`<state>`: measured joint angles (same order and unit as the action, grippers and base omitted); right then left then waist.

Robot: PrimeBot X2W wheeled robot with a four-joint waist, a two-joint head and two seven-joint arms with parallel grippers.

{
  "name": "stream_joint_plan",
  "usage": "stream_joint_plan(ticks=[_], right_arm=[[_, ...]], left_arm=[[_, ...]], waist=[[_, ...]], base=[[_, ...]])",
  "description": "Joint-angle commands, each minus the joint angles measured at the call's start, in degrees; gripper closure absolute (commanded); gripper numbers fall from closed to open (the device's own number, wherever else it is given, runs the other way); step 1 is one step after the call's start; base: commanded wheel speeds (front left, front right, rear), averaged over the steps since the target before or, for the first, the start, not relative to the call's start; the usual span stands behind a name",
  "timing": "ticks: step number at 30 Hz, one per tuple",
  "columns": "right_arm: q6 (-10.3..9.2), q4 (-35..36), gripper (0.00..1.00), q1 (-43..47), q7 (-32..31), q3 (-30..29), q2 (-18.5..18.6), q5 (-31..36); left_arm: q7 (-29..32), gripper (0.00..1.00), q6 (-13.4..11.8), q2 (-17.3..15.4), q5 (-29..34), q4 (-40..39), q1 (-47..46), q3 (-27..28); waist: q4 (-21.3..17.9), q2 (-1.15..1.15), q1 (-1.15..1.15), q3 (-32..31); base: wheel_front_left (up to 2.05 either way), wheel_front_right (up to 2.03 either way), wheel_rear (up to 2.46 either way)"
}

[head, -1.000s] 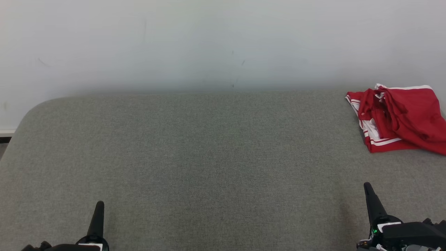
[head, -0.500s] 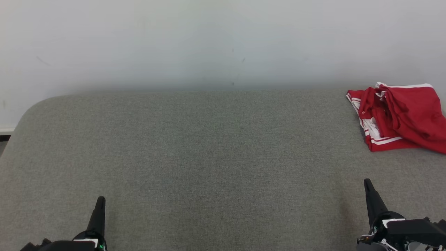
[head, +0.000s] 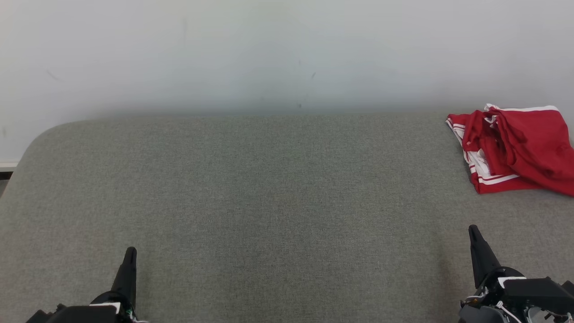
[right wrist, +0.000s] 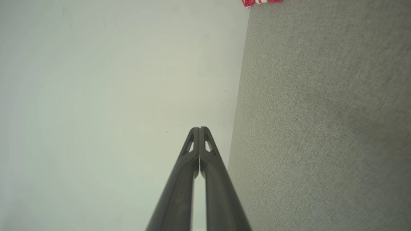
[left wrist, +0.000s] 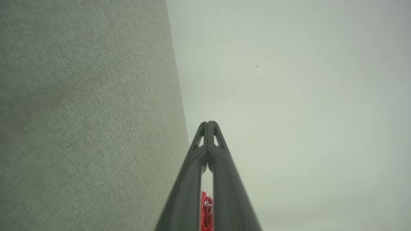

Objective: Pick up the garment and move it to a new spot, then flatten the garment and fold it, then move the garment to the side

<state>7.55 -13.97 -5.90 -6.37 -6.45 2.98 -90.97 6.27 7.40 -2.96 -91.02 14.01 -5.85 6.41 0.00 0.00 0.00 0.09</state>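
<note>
1. The garment (head: 515,152) is red with white stripes and lies crumpled, not flattened, on the grey upholstered surface (head: 269,202). In the head view it is at the far right, close to the white wall (head: 269,54).
2. The right edge of the head view cuts the garment, so its full length cannot be told. The part that shows is wider from left to right than from far to near.
3. One striped edge runs along its left side, from the far corner toward the robot and a little to the right. A white band runs left to right along its far edge. Loose red folds lie on top.
4. The left gripper (head: 130,253) is at the lower left, over the grey surface. Its two dark fingers are pressed together at the tips, hold nothing and point toward the wall.
5. The right gripper (head: 473,231) is at the lower right. Its fingers are also closed tip to tip and hold nothing.
6. The garment is well apart from both grippers. It lies beyond the right one and a little to its right.
</note>
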Motion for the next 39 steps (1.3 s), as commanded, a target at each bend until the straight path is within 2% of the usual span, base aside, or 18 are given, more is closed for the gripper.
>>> stream_joint_plan(ticks=[1,39], right_arm=[[-0.12,-0.09,1.00,-0.51,-0.26,-0.22,-0.17,-1.22],[-0.12,-0.12,1.00,-0.55,-0.33,-0.20,-0.17,-1.44]], left_arm=[[0.36,1.00,0.16,0.15,-1.03,0.11,-0.63,0.25],[0.39,1.00,0.18,0.15,-1.54,0.11,-0.69,0.23]], waist=[[0.00,0.00,0.00,0.04],[0.00,0.00,0.00,0.09]], base=[[0.00,0.00,0.00],[0.00,0.00,0.00]])
